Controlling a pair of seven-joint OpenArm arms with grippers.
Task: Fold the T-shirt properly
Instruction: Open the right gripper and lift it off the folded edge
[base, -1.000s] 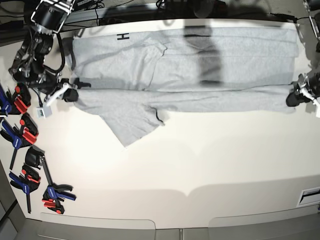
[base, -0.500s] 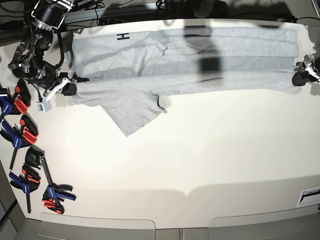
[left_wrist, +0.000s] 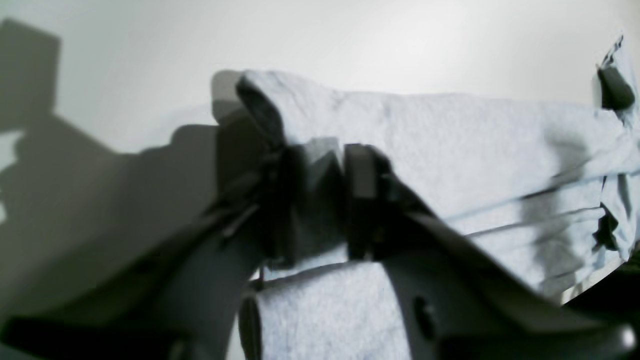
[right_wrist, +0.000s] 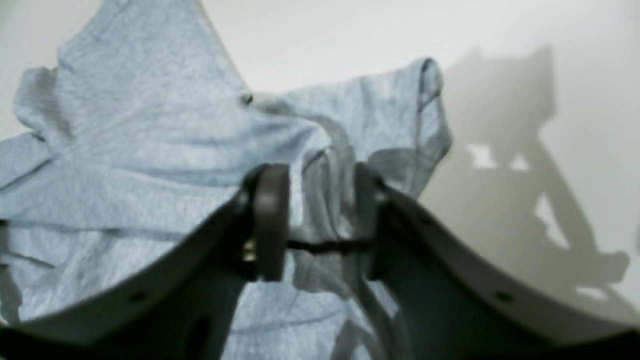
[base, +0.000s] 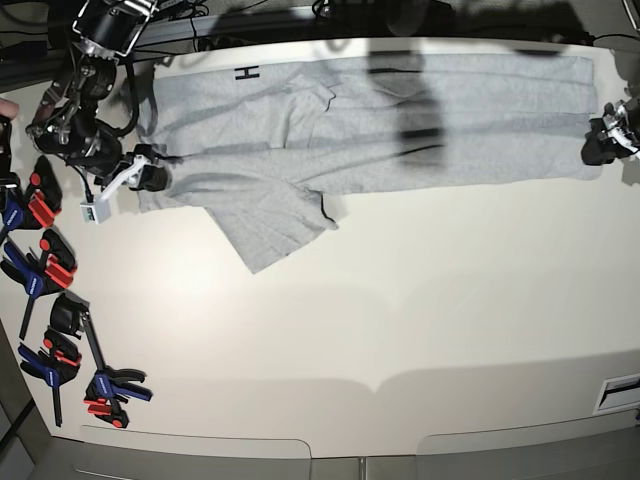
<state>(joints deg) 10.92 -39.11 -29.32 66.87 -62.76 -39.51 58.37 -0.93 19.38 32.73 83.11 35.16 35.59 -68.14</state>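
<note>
Grey heather cotton T-shirt lies stretched flat along the far edge of the white table, one sleeve angling toward the table's middle, with a black letter "H" readable near its far hem. The right gripper is letting go of a bunched fold at one end of the T-shirt. The left gripper is letting go of the cloth at the opposite end.
</note>
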